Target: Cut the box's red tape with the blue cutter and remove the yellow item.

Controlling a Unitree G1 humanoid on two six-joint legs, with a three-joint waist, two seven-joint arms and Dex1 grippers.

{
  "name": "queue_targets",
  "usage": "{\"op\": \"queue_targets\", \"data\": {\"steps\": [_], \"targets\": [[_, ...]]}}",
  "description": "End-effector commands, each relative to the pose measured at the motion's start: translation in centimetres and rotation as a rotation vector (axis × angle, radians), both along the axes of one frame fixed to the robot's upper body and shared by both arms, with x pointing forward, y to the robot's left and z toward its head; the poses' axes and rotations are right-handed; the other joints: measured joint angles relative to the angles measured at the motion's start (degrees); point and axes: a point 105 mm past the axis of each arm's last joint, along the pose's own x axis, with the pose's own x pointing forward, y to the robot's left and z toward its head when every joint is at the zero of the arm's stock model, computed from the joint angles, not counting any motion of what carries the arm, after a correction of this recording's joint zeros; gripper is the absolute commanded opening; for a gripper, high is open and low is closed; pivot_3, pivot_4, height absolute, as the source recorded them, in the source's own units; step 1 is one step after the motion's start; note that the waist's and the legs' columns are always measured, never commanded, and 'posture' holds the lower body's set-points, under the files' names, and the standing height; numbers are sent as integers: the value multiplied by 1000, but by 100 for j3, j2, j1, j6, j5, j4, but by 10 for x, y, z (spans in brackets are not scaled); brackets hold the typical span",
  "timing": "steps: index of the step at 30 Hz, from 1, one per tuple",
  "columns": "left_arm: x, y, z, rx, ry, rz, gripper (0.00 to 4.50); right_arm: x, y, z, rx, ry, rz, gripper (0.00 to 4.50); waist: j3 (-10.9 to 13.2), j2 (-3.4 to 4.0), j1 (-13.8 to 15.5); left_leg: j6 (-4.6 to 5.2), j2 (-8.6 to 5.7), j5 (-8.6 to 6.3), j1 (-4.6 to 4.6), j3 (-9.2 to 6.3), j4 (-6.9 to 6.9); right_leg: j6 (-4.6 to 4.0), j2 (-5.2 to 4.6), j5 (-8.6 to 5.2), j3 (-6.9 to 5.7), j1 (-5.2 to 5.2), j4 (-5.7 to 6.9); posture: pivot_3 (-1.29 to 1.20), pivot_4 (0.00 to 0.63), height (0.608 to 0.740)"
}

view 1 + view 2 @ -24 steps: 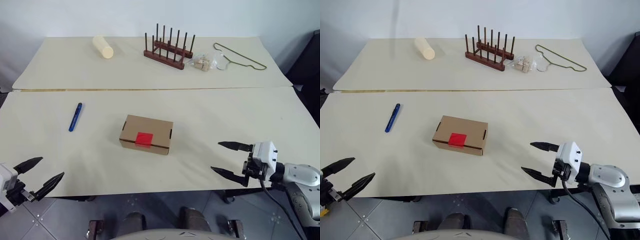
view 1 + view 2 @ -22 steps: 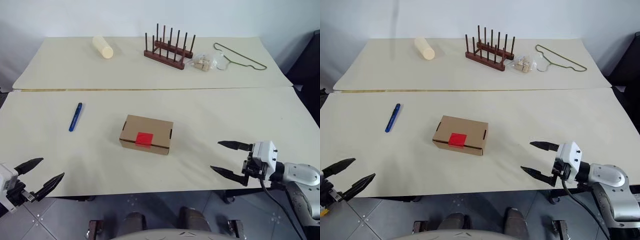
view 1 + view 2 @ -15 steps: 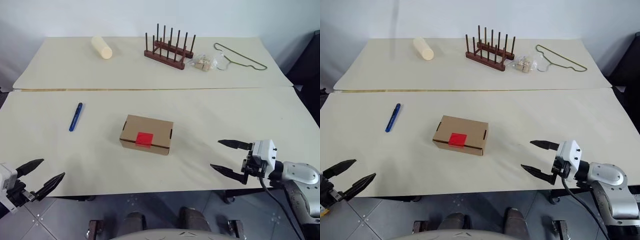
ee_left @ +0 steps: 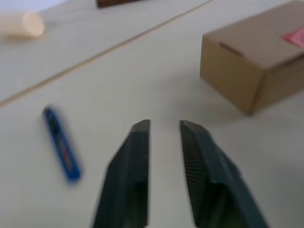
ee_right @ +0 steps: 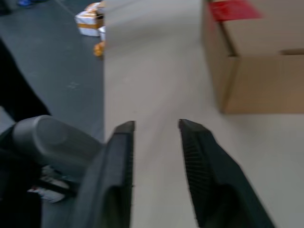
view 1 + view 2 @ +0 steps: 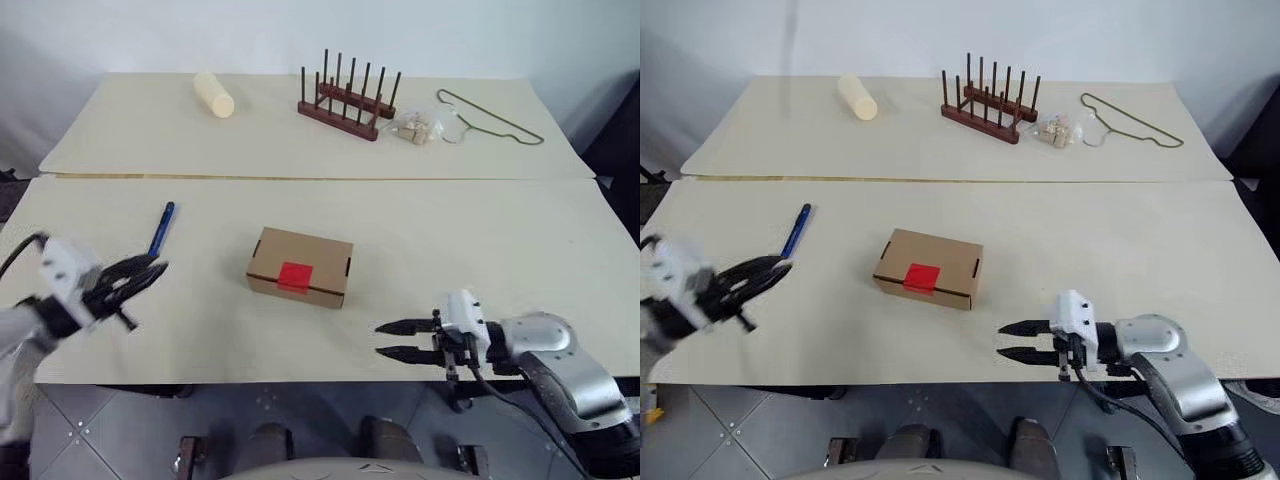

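The brown cardboard box [image 6: 300, 267] lies closed in the middle of the near table, with the red tape [image 6: 293, 276] across its front lid edge. To its left lies the blue cutter [image 6: 162, 228]. My left gripper [image 6: 150, 270] hovers just in front of the cutter, pointing toward the box, nearly shut and holding nothing; the left wrist view shows the cutter [image 4: 61, 150] beside its fingers. My right gripper [image 6: 380, 339] is at the front edge, right of the box, pointing left, its jaws narrowly open and empty. The yellow item is hidden.
On the far table stand a cream cylinder [image 6: 213, 94], a wooden peg rack [image 6: 348, 95], a clear bag of small pieces [image 6: 415, 127] and a wire hanger [image 6: 490, 115]. A seam [image 6: 300, 178] divides the two tables. Grey floor lies below the front edge.
My left gripper moved from above the table's front left corner to just in front of the cutter and closed most of the way. My right gripper slid left along the front edge and its jaws narrowed.
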Motion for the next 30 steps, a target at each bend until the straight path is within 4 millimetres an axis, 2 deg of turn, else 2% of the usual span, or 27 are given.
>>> {"op": "queue_targets", "data": {"steps": [1,5,7,9,13,17,20,23,27,30], "targets": [[42,-19,-5,65,-2,-13,0,3,14,-4,-34,-5,39,41,-1,-3,0,0,-1,0,4,5,0,0,0,0,-1,0,3,0,150,740],[82,-35,2,75,-27,-7,0,17,23,-14,-71,0,6,16,-3,-7,-61,-1,-1,0,1,16,0,2,0,1,-9,-8,3,0,150,740],[99,-51,2,81,-29,-47,0,29,27,-18,-68,17,-56,16,-2,-10,-62,-1,-1,0,0,18,-1,2,0,1,-16,-8,2,0,150,740],[104,-63,-3,107,-15,-104,0,38,31,-17,-28,32,-120,16,-3,-10,-73,-1,-1,1,-2,19,3,6,-1,3,-17,-8,1,0,150,740],[110,-76,-15,140,21,-183,0,44,35,-13,-28,44,-154,16,-3,-10,-161,-1,-1,1,-2,22,-2,5,-1,3,-24,-11,1,0,150,740],[106,-90,-20,127,37,-278,0,50,33,-7,-26,43,-197,16,-2,-10,-158,-1,1,1,-2,24,-2,6,-2,3,-28,-13,1,0,150,740],[96,-101,-29,135,76,-373,0,64,27,7,13,46,-297,16,-2,-10,-154,-1,1,1,-3,24,0,6,-3,3,-27,-13,2,0,150,740],[75,-109,-39,121,132,-492,0,79,16,18,35,49,-399,16,-3,-10,-156,-1,1,1,-3,25,2,6,-5,3,-27,-13,5,0,150,740],[58,-114,-44,115,163,-545,0,96,-1,28,31,36,-503,16,-2,-10,-157,-1,2,1,-4,24,1,6,-5,3,-27,-15,5,0,150,740],[38,-126,-45,115,179,-595,0,112,-25,32,-25,-13,-594,16,-2,-9,-146,-1,3,1,-5,24,3,6,-5,3,-25,-15,7,0,150,740]]}}
